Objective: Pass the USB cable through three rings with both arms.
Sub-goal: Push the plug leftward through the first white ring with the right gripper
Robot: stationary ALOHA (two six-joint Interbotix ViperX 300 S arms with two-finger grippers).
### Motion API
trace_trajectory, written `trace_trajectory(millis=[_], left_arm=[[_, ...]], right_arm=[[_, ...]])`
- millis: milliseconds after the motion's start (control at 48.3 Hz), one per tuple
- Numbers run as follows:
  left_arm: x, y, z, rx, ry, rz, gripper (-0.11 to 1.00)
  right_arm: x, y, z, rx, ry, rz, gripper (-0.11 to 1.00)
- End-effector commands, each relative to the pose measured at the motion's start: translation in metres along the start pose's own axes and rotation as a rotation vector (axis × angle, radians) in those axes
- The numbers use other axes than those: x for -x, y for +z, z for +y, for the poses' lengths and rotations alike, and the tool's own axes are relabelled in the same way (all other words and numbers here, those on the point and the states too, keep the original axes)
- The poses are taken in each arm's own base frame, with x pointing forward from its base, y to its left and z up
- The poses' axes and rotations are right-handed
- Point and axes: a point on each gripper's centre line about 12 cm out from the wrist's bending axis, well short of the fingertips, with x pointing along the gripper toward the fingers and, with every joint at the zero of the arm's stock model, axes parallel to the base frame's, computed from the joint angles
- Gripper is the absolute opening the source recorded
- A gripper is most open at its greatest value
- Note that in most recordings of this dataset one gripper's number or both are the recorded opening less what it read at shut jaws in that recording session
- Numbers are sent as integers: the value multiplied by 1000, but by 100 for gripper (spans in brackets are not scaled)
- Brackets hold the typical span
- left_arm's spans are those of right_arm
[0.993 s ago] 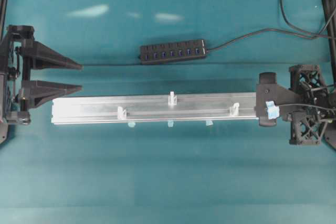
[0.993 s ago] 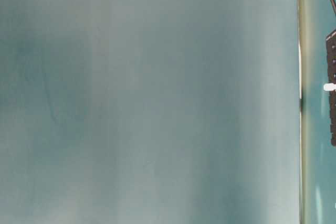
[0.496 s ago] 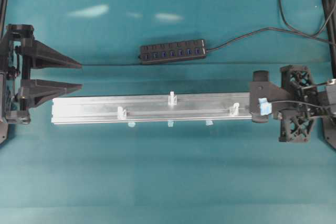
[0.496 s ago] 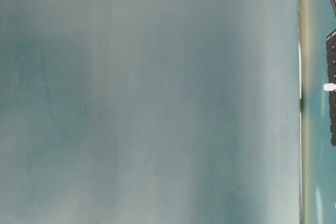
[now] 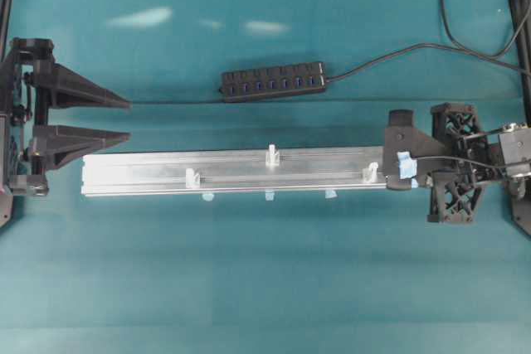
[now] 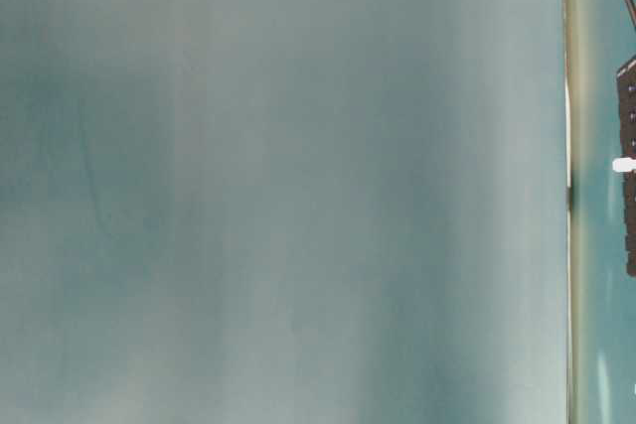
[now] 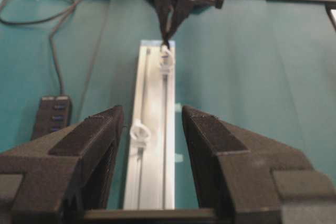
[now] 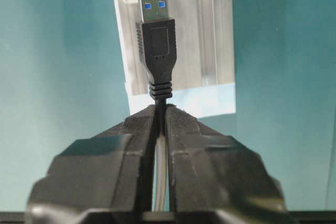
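Left arm (image 5: 50, 126) jaws parted; right arm (image 5: 452, 163) jaws clamped.

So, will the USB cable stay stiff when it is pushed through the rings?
Probably only its tip. The right gripper pinches the USB cable just behind the moulded plug, which stands straight. The thin cord loops loosely, so it likely flops. The rings look small and may flex.

No text, label, brand, number or sign can be read anywhere in these views. The plug of the USB cable (image 8: 156, 35) has a plain black shell with only a blank raised rectangle on it. The hub (image 5: 273, 81) beyond the rail (image 5: 149, 176) shows a row of blue ports with no legible marking. The blue tape patch (image 5: 406, 165) at the rail's right end is unmarked. The table-level view is too blurred to tell.
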Motion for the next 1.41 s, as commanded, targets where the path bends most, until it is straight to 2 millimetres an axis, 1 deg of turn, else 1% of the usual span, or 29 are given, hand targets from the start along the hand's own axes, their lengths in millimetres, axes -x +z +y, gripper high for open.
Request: trace_trajectory(millis=[0,476,890,1200,1386], left_arm=[[0,9,1,-2,6,-25,51],[0,12,3,0,12,-44,51],[-5,9,3,0,12,-31,51],[-21,6,3,1,13,-26,51],[-43,3,6,6,20,8,53]], right_arm=[[2,7,0,-7,2,-24,-9],[2,20,3,-8,24,-106,-9],[-2,21,1,-5,17,-101,-9],[-12,30,1,-5,26,-125,-9],[-11,32,1,-6,28,-134,-9]])
